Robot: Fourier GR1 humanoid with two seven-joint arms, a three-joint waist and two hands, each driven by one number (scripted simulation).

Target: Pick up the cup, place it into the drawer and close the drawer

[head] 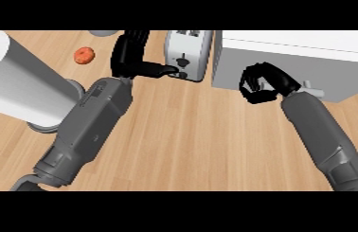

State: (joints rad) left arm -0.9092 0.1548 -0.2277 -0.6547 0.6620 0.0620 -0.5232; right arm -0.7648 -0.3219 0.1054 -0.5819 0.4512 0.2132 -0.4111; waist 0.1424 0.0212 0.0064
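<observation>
Overhead, the wooden counter (189, 146) filled most of the view. A large grey cylinder (28, 89) sat at far left, partly cut off. The white drawer unit (287, 60) stood top right, with a handle (316, 91) showing just beside my right wrist. A silver toaster (187, 53) stood between the unit and my left hand (129, 53). My left hand's fingers were straight and pointed away, thumb out sideways touching the toaster's lower front, holding nothing. My right hand (262, 84) was curled up against the drawer front; couldn't tell if the cup was inside it, cup not visible anywhere. A small orange-red item (85, 55) lay top left.
</observation>
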